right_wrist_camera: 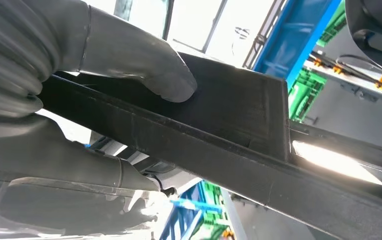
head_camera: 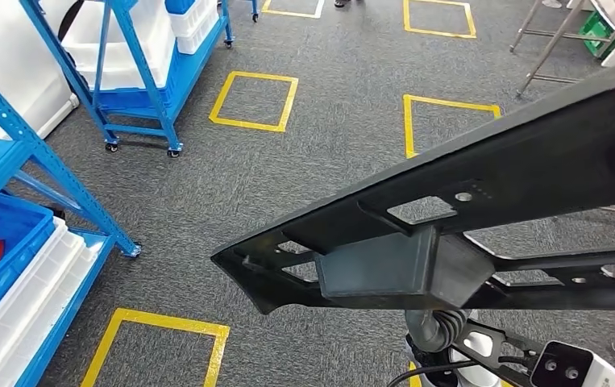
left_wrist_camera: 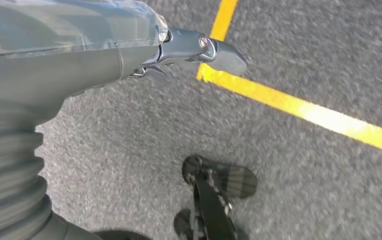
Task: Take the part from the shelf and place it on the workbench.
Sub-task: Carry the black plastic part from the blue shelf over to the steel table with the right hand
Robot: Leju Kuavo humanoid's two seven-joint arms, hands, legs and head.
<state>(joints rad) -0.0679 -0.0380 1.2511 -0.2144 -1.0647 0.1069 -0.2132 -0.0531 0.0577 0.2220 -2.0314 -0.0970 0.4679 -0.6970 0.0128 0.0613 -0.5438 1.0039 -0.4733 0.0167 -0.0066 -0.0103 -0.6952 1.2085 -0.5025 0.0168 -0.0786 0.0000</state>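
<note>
The part (head_camera: 449, 242) is a long black plastic frame with cut-outs and a boxy block at its middle. It hangs in the air across the right half of the head view, over grey carpet. My right hand (right_wrist_camera: 68, 55) grips it, thumb (right_wrist_camera: 148, 70) pressed on the block's flat face (right_wrist_camera: 239, 110) and the other fingers wrapped under the rail. In the head view the part hides that hand, with the ribbed wrist (head_camera: 441, 326) showing just below. My left hand (left_wrist_camera: 128, 55) hangs over the floor holding nothing, one finger (left_wrist_camera: 219, 50) stretched out.
A blue shelf (head_camera: 46, 161) with blue and white bins stands at my left. A second wheeled blue rack (head_camera: 143, 81) is further back. Yellow taped squares (head_camera: 254, 101) mark the carpet. Metal table legs (head_camera: 546, 48) and a green crate (head_camera: 602, 28) are at the far right.
</note>
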